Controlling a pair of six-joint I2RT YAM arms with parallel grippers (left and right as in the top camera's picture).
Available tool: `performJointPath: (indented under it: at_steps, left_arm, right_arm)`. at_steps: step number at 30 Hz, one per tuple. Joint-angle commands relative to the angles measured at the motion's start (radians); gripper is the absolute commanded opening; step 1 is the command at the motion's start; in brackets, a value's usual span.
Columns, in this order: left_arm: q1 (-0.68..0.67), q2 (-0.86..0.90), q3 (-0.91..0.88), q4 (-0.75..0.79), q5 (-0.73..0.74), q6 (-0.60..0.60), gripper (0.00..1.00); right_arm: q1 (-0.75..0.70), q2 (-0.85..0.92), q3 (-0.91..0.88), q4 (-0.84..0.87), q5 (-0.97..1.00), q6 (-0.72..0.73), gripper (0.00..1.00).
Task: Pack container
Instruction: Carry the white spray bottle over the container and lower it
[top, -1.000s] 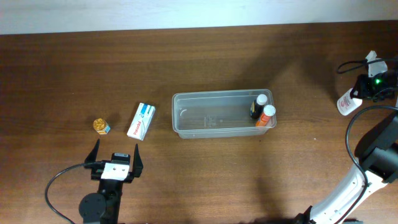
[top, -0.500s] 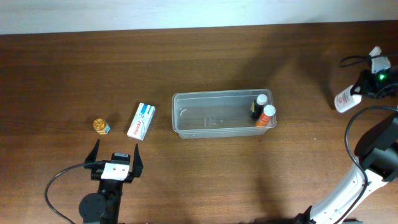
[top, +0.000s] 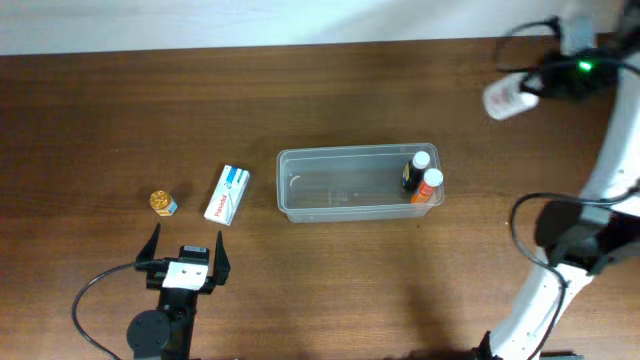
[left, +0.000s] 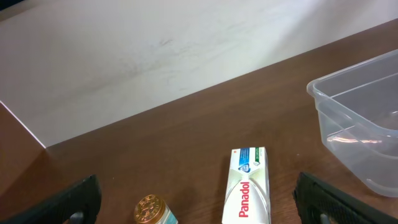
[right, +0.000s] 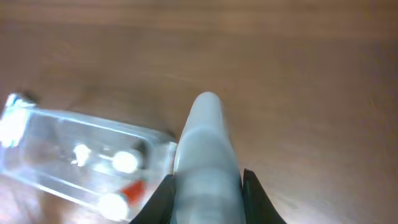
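FRONT TO BACK: Nearest the robot, the L gripper (top: 187, 241) is held well above the table, well short of the container (top: 350, 151) and off to its left. The wrist is level and the two dark fingers (left: 74, 198) are spread wide w/ nothing between them. Its cam looks flat across the wood table (top: 100, 110) toward the container's left end wall.

Off that left end lies a white Panadol box (top: 227, 194), flat, near the wall but not touching. Further left of the box, a small gold-capped jar (top: 163, 203) stands apart.

The container, clear plastic, lies lengthwise at mid-table. In its right end stand a dark bottle (top: 417, 168) and an orange bottle (top: 428, 187), both white-capped, close together.

Farthest out, the R arm (top: 560, 285) rises from its base to the front-right of the container, bends at the elbow and reaches well beyond the tub's right end. The R gripper (top: 528, 88) is held above the wood, pointing back toward the container. Its fingers (right: 163, 194) are clamped either side of a white bottle (top: 505, 98). The wrist view is blurred, so it may be a tube instead. In that cam, the container's right end shows below and left of the held item.
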Motion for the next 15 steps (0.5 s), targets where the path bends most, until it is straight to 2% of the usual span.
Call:
performJointPath:
  at_steps: [1,6,15]
  left_arm:
    - [0.004,-0.010,-0.002,-0.005,0.011,0.011,0.99]
    - [0.004,-0.010,-0.002,-0.005,0.011,0.011,0.99]
    - [0.004,-0.010,-0.002,-0.005,0.011,0.011,0.99]
  right_arm:
    - [0.121,-0.054,0.037,-0.006,0.014,0.065,0.17]
    - [0.260,-0.056,0.028,-0.006,0.229,0.208,0.17]
    - [0.427,-0.106,0.002,-0.007,0.250,0.314,0.17]
